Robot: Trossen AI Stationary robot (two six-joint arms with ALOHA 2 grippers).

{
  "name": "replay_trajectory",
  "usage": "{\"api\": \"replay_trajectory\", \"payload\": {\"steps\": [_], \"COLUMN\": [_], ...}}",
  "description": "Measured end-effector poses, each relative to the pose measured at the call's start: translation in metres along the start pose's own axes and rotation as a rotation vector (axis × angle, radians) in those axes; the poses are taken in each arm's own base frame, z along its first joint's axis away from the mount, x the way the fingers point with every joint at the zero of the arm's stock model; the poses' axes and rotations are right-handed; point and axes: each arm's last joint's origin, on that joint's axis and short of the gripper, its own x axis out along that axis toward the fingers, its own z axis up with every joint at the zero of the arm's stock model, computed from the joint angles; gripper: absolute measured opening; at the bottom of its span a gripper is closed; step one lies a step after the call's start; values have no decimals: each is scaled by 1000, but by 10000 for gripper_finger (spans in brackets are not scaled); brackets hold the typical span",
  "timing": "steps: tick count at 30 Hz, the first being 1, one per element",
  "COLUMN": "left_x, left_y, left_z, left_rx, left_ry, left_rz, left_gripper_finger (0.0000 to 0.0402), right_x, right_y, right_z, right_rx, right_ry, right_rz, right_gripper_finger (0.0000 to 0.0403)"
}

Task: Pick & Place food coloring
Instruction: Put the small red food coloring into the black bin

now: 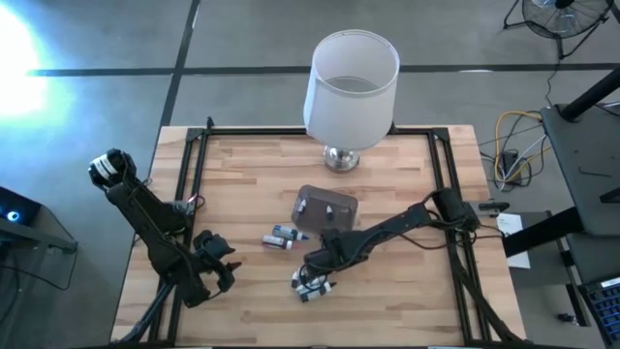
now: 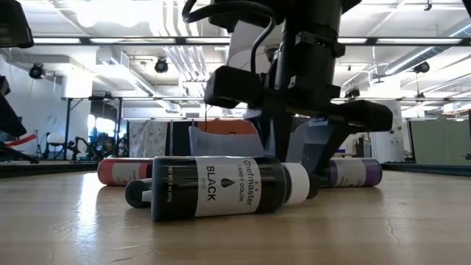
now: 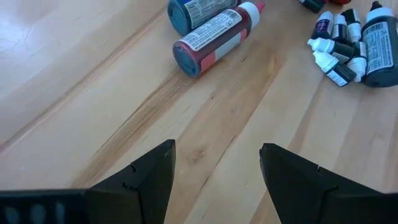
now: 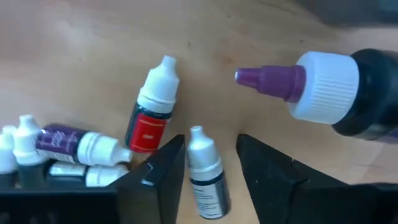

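- Now our right gripper straddles a small bottle, fingers apart, not yet clamped.
- We should centre on its body before closing.
- Other bottles lie beside the tub.
- Our left gripper waits open nearby.

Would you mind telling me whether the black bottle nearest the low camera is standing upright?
No, the black bottle lies on its side on the table, its white cap pointing sideways.
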Motion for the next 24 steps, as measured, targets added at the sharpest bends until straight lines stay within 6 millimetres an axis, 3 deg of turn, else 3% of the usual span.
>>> {"api": "replay_trajectory", "payload": {"steps": [9,13,18,24], "left_x": [0,0,0,0], "left_y": [0,0,0,0], "left_z": [0,0,0,0], "left_rx": [-1,-1,-3,-3], "left_ry": [-3,-2,-2,-1], "left_rz": [0,-1,-1,-2], "left_gripper_finger": [213,213,213,213], "right_x": [-2,-15,-73,-135], "right_y": [-2,-1,2,-17], "right_z": [2,1,9,37], "right_rx": [-97,-118,-81,27], "right_ry": [43,19,-163,-531], "right_rz": [-24,-1,164,237], "right_gripper_finger": [74,53,60,66]}}
